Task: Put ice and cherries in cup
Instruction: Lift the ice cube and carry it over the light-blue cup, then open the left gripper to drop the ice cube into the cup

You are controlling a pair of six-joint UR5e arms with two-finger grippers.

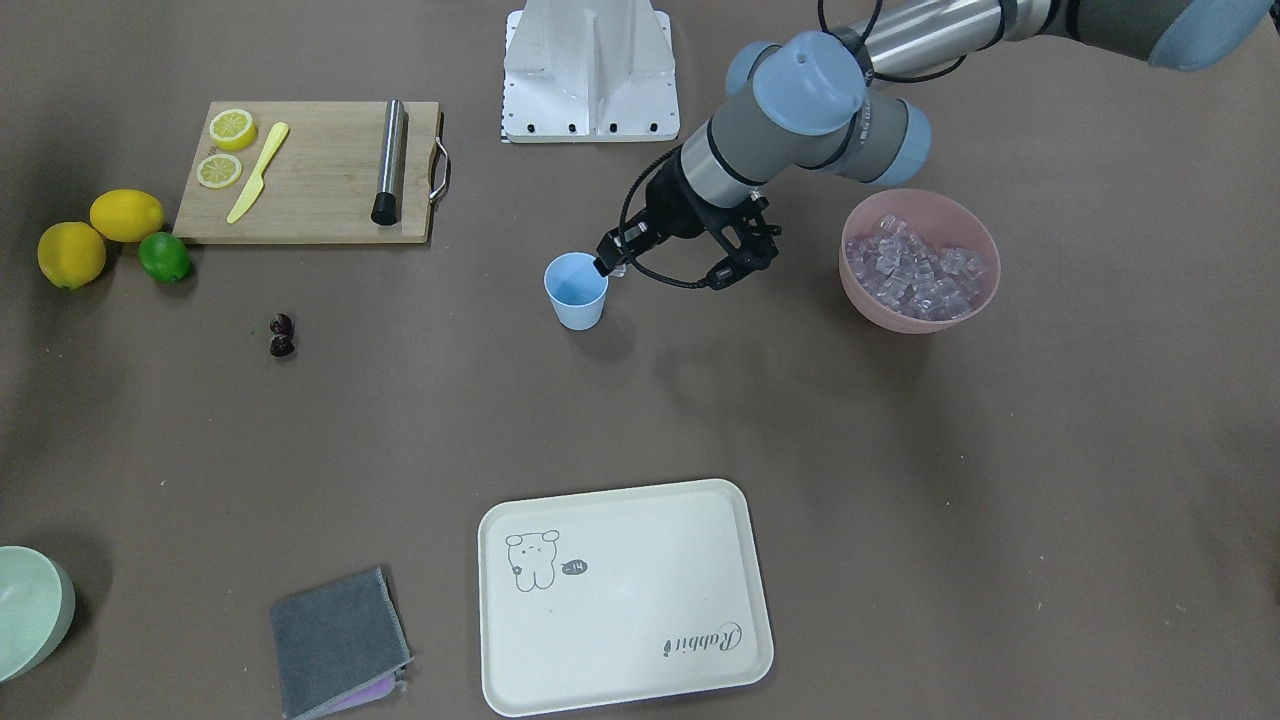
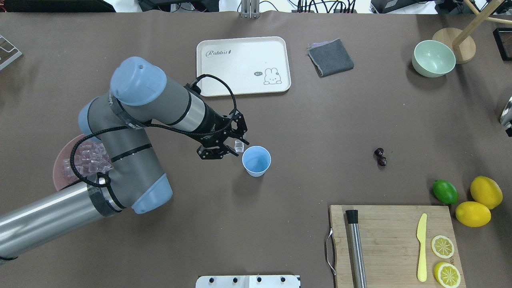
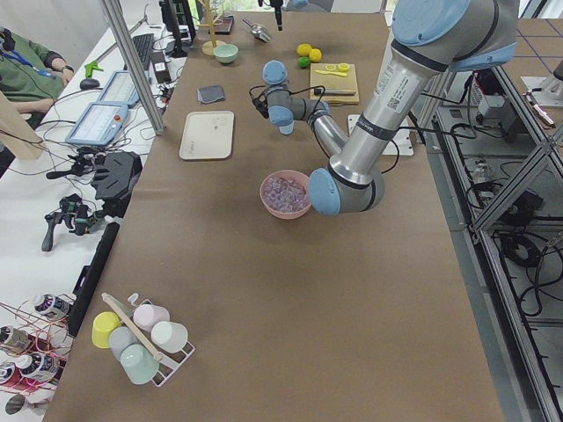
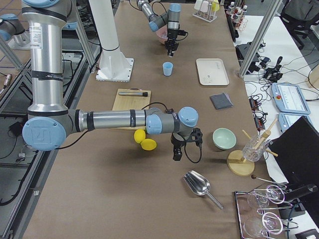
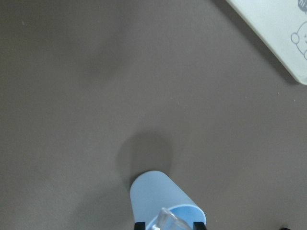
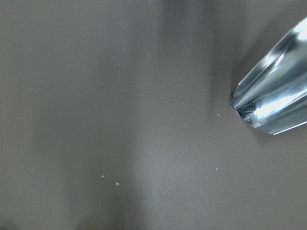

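Observation:
The light blue cup (image 1: 576, 292) stands upright mid-table; it also shows in the overhead view (image 2: 256, 161) and the left wrist view (image 5: 163, 196). My left gripper (image 1: 612, 266) (image 2: 239, 146) is shut on one clear ice cube (image 2: 239, 147) (image 5: 167, 219), held just above the cup's rim on the pink bowl's side. The pink bowl (image 1: 905, 310) holds many ice cubes (image 1: 915, 265). The cherries (image 1: 282, 336) (image 2: 380, 156) lie on the table, far from the cup. My right gripper (image 4: 177, 152) shows in the exterior right view, but I cannot tell its state.
A cutting board (image 1: 310, 200) carries lemon slices, a yellow knife and a metal muddler. Two lemons and a lime (image 1: 164, 257) lie beside it. A white tray (image 1: 625, 600), a grey cloth (image 1: 335, 640) and a pale green bowl (image 1: 30, 610) sit on the operators' side. A metal scoop (image 6: 276, 100) lies near the right wrist.

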